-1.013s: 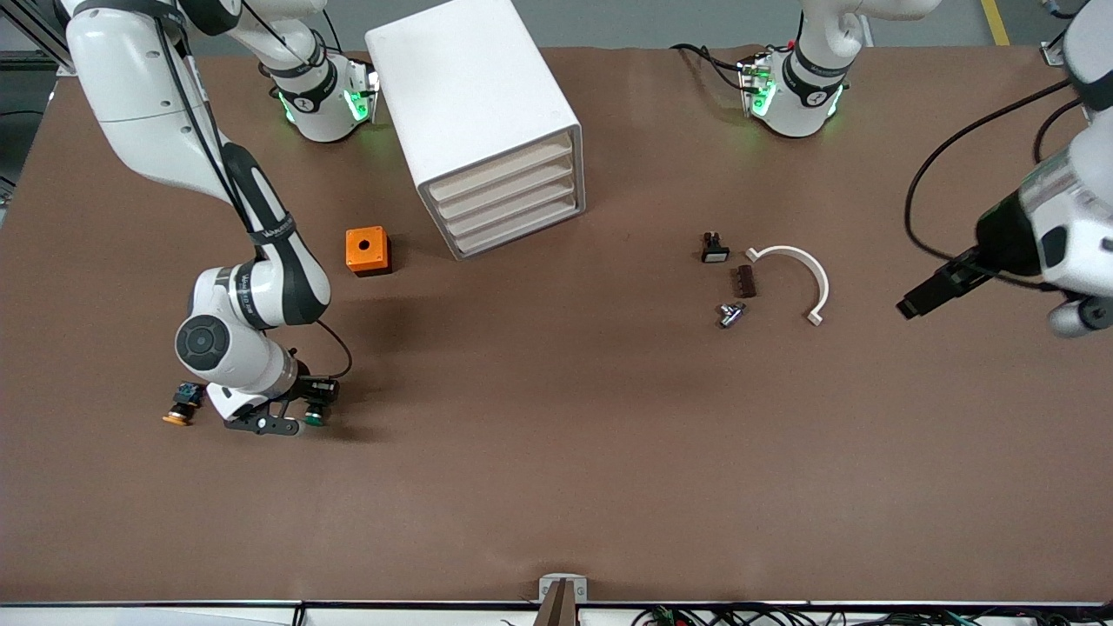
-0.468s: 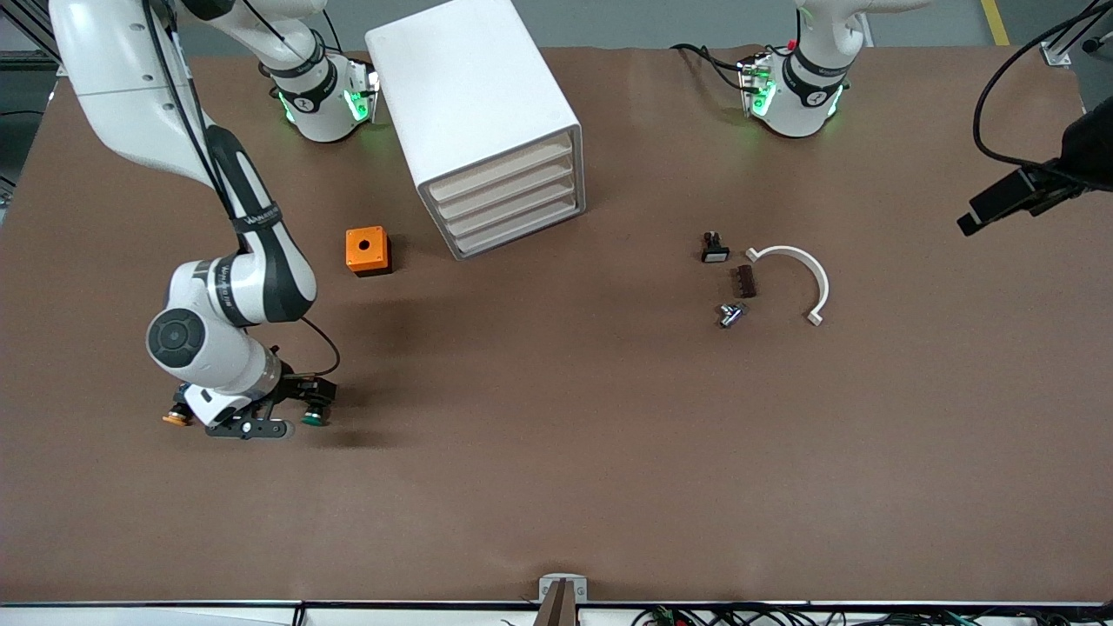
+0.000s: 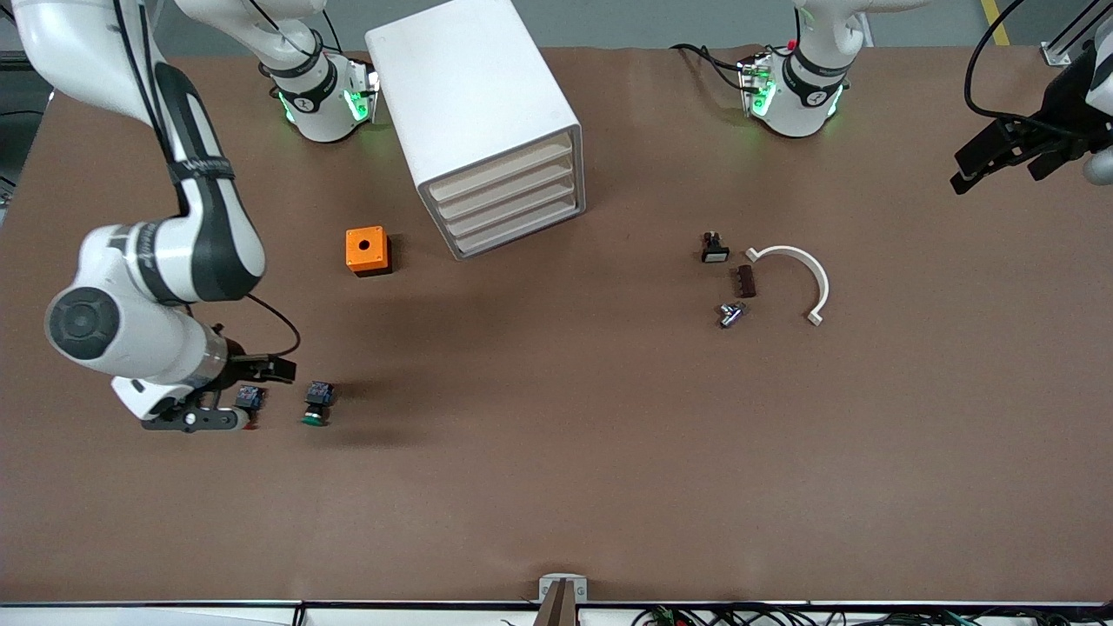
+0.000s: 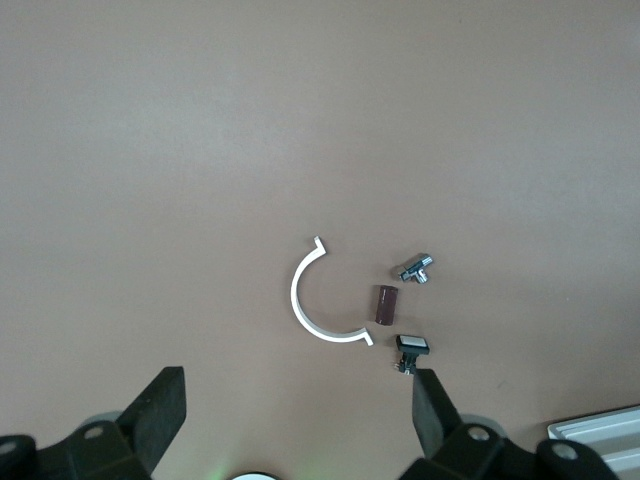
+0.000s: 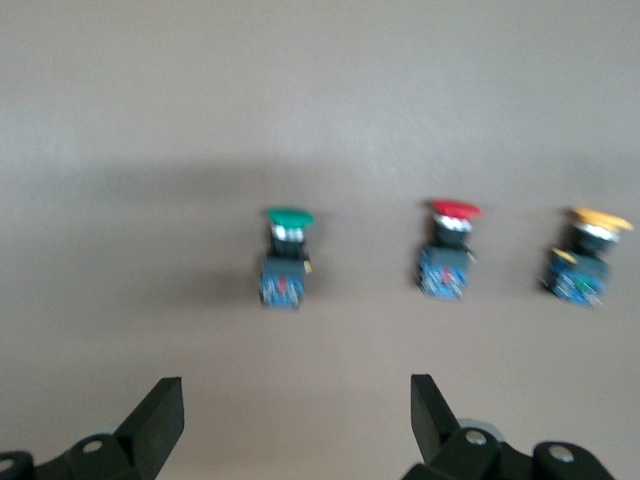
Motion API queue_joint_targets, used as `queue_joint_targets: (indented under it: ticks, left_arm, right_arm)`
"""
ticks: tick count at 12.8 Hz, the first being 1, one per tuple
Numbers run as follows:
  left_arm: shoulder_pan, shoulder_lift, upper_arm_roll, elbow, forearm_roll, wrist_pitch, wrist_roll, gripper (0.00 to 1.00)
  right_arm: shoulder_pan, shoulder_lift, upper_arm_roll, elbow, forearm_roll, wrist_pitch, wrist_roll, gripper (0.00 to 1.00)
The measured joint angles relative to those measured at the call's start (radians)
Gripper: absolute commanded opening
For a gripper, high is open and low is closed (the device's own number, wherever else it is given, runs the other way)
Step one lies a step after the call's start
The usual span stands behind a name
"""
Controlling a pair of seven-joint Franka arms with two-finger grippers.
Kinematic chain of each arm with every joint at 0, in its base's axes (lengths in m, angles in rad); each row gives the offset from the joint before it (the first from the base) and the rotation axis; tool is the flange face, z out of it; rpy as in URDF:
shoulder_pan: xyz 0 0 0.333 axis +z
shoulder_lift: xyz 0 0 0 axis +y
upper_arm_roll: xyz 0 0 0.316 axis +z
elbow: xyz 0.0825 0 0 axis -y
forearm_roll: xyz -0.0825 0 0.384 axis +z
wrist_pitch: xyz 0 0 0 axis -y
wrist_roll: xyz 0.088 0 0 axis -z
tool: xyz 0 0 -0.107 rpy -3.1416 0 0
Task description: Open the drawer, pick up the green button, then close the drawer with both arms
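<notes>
The right tool [image 3: 236, 393] hangs open and empty over the counter [image 3: 556, 487] at the right arm's end, just beside the green button [image 3: 316, 404], which lies free on the counter well nearer the front camera than the shut drawer [image 3: 520, 229]. The left tool [image 3: 1000, 160], open, waits over the left arm's end

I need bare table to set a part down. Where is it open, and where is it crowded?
Open: the stretch between the cabinet and the white curved clip, and the strip nearest the front camera. Crowded: around the green button by the right gripper, and the small parts beside the clip.
</notes>
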Motion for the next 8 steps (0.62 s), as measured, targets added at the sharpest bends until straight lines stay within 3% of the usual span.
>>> queue_joint_targets:
  ticks: [8]
  left_arm:
    - [0.000, 0.000, -0.021, -0.009, 0.002, 0.001, 0.009, 1.00]
  right_arm:
    - [-0.101, -0.220, -0.007, 0.050, 0.000, -0.285, -0.122, 1.00]
